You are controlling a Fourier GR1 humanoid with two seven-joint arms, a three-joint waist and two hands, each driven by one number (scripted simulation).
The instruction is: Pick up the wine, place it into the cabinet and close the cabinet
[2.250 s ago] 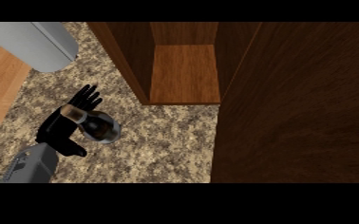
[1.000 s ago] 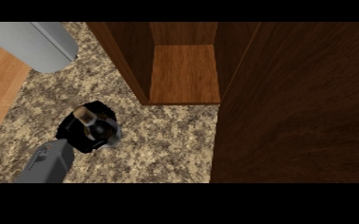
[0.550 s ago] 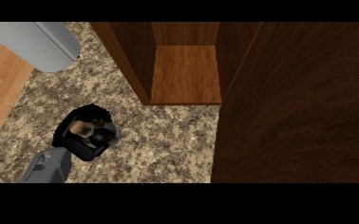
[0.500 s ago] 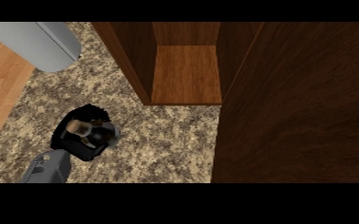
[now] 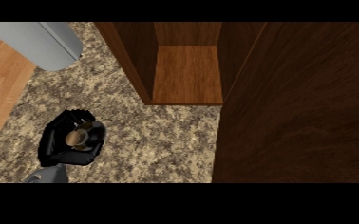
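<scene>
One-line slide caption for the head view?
Left hand curled round the wine on the counter, open cabinet ahead.

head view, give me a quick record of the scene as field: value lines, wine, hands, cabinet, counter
wine: bottle seen from above, top showing between the fingers
left robot hand: curled round the wine, low left of the view
right robot hand: not in view
cabinet: open, shelf bare, wine not yet inside
cabinet door: swung open, along the right side
counter: speckled stone
grey object: upper left corner
</scene>
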